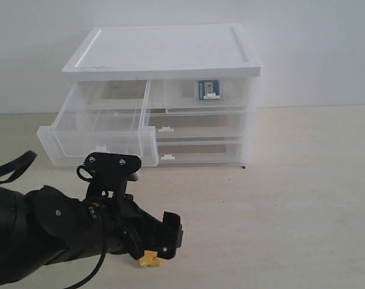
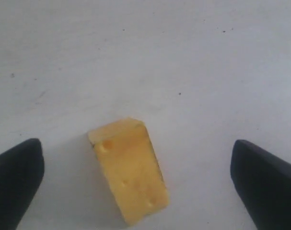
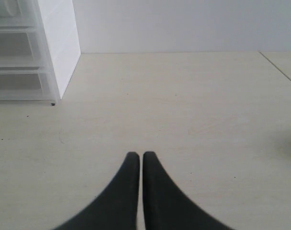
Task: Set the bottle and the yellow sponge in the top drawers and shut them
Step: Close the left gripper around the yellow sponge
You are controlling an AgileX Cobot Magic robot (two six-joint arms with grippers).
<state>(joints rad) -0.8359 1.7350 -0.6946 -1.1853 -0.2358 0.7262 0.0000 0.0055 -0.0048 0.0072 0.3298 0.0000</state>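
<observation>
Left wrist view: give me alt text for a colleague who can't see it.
A yellow sponge with small pits lies skewed on the pale table, centred between the two black fingers of the open left end effector, touching neither. Nothing else is in frame.

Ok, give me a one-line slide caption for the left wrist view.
Open left gripper straddles the small pitted yellow-orange sponge block lying on the pale tabletop, black fingertips clear of it.

The sponge (image 2: 131, 170) is pitted yellow-orange, the cabinet (image 1: 164, 51) white-topped and translucent.
</observation>
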